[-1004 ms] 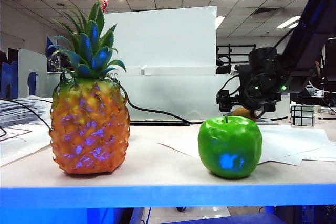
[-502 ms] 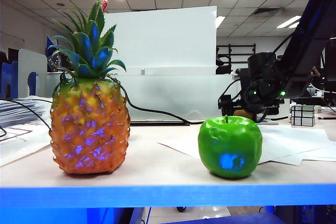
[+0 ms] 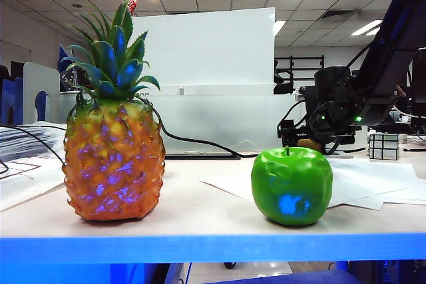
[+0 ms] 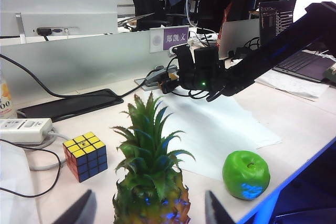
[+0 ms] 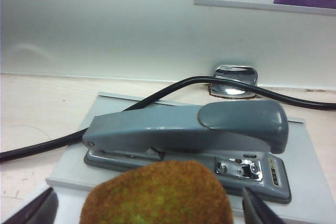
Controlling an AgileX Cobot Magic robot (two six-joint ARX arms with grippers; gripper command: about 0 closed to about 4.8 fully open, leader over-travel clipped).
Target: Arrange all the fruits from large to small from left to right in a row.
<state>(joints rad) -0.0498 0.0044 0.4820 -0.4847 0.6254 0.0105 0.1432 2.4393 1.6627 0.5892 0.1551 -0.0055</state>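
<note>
The pineapple (image 3: 114, 161) stands at the left of the table (image 3: 200, 224), with the green apple (image 3: 291, 185) to its right. Behind the apple my right gripper (image 3: 307, 139) hangs low over the brown kiwi (image 3: 310, 143). In the right wrist view the kiwi (image 5: 157, 195) lies between the open fingers (image 5: 38, 209) with small gaps on both sides. My left gripper (image 4: 147, 213) is open and set back from the table's fruits; its view takes in the pineapple (image 4: 149, 182), the apple (image 4: 245, 174) and the right gripper (image 4: 170, 83).
A grey stapler (image 5: 189, 140) and a black cable (image 5: 63, 140) lie just beyond the kiwi, by the white partition. A colourful puzzle cube (image 4: 85, 156) and a power strip (image 4: 23, 128) sit behind the pineapple. A mirror cube (image 3: 384, 145) stands far right. White paper (image 3: 373, 181) lies behind the apple.
My right gripper has tipped and settled slightly lower behind the apple, over the kiwi. The pineapple and apple have not moved.
</note>
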